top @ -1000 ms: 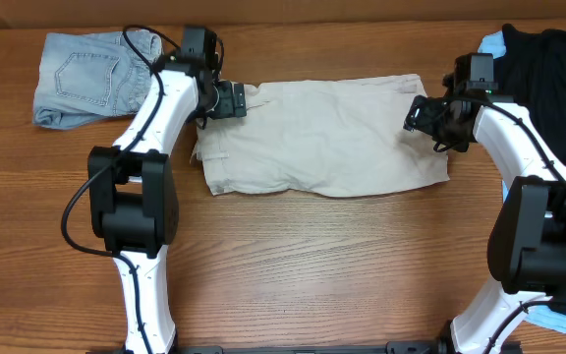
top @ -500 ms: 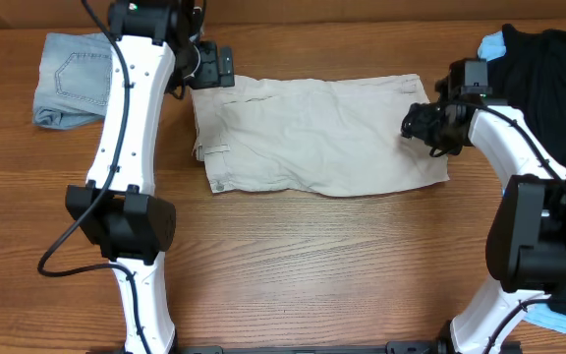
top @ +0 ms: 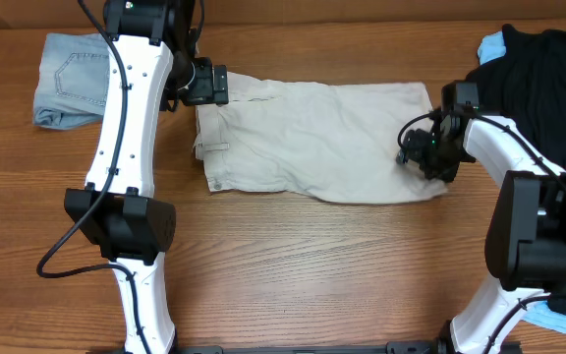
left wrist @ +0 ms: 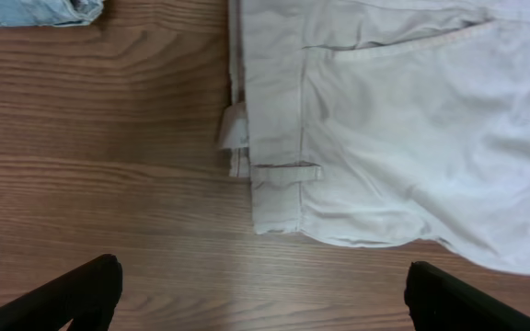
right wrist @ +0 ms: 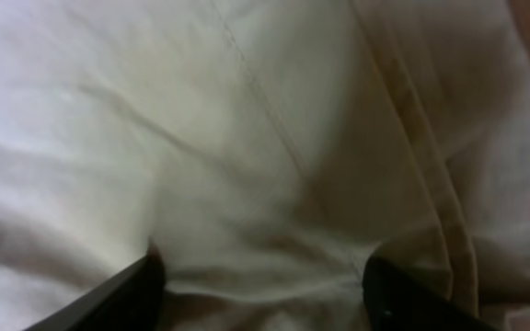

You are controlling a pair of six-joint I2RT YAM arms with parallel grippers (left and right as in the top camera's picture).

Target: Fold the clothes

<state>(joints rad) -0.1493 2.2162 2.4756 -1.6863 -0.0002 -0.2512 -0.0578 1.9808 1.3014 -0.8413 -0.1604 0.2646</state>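
Two arms work the khaki shorts (top: 312, 138), which lie flat between them. Overhead: right gripper (top: 413, 149) has dropped onto the leg end and left gripper (top: 222, 87) is back at the waistband corner, so probably fold setup. Jeans (top: 72, 79) and black pile (top: 548, 69) sit aside; nothing blocks. Left wrist: fingers (left wrist: 72, 294) wide, empty. Right wrist: fingers (right wrist: 132, 285) apart, pressed into cloth, no pinch yet.

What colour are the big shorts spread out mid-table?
Beige khaki; the shorts show best in the overhead view.

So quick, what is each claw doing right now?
Left gripper: open, empty.
Right gripper: open, pressed into the khaki shorts, gripping nothing yet.
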